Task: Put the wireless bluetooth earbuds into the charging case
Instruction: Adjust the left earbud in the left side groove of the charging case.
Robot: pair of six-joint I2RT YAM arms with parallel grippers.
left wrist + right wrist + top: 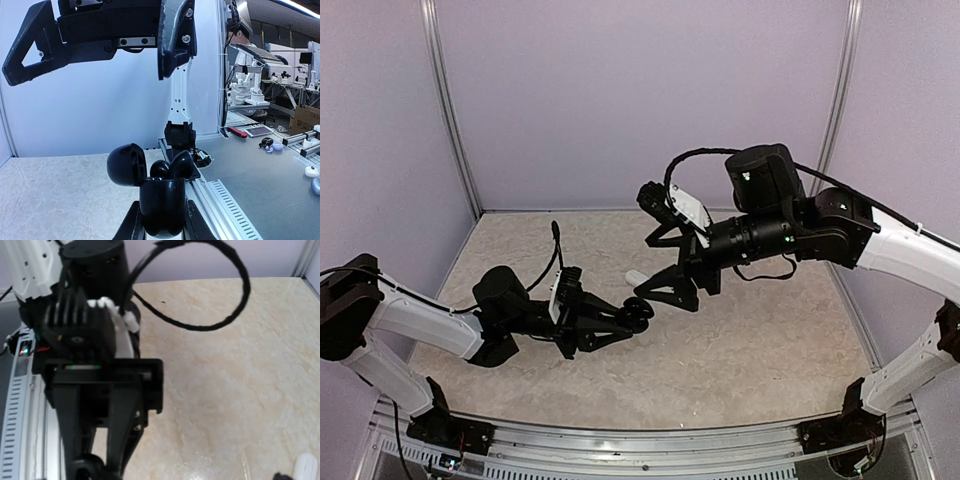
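Between the clenched fingers of the left gripper (164, 226) the charging case (161, 200) stands upright. It is black, with its lid (125, 164) swung open. Two dark rounded earbuds (172, 167) seem to sit in it, though how deep is hard to tell. Overhead the right gripper (652, 266) hangs released, jaws wide, holding nothing. To do this well, the left should hold the case level and steady while the right descends straight and presses each bud home gently. A small white piece (635, 277) lies on the marbled beige table (760, 350); pale panels (620, 100) wall it in.
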